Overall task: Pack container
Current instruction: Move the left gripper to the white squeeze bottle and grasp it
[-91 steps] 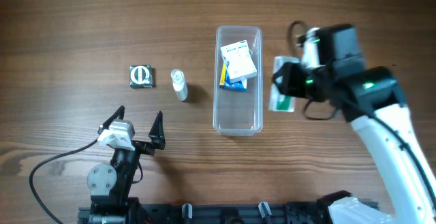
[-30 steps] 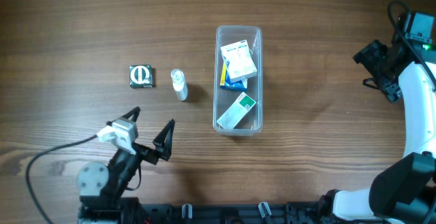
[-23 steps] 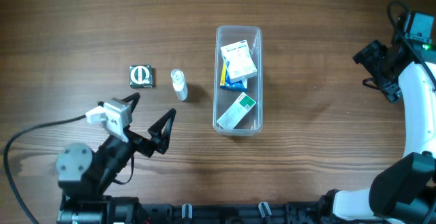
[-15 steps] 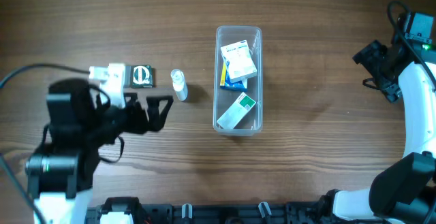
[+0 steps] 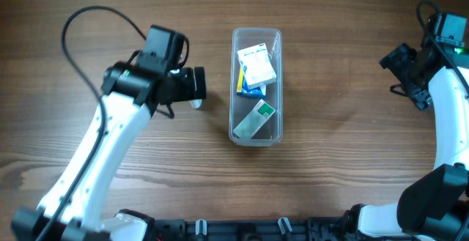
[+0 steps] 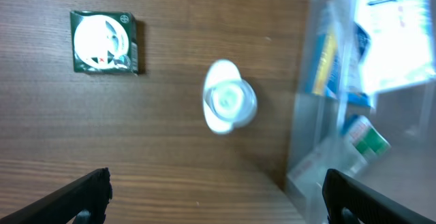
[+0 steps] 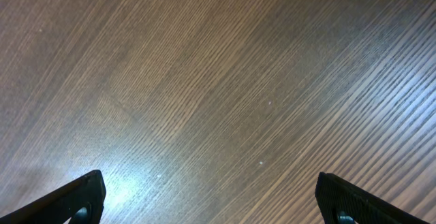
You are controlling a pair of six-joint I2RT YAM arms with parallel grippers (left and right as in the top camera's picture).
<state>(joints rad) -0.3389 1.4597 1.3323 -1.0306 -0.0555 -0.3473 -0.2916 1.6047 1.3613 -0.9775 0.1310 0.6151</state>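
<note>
The clear plastic container (image 5: 256,31) stands at mid-table, lengthwise front to back. Inside it lie a white box (image 5: 257,64) on a blue and yellow one, and a green-white box (image 5: 253,119). A small white bottle (image 6: 229,104) with a clear cap stands just left of the container (image 6: 320,142). Further left sits a dark green box (image 6: 103,41) with a white circle. My left gripper (image 5: 192,86) (image 6: 216,197) hangs open above the bottle and holds nothing. My right gripper (image 5: 401,64) (image 7: 211,197) is open over bare wood at the far right.
In the overhead view the left arm (image 5: 110,138) hides the green box and most of the bottle (image 5: 195,103). A black cable (image 5: 95,17) loops above the left arm. The right arm (image 5: 447,124) runs along the right edge.
The green-white box left the right gripper and now lies in the container; that arm withdrew to the right edge. The left arm swung from in front of the dark green box to above the bottle.
</note>
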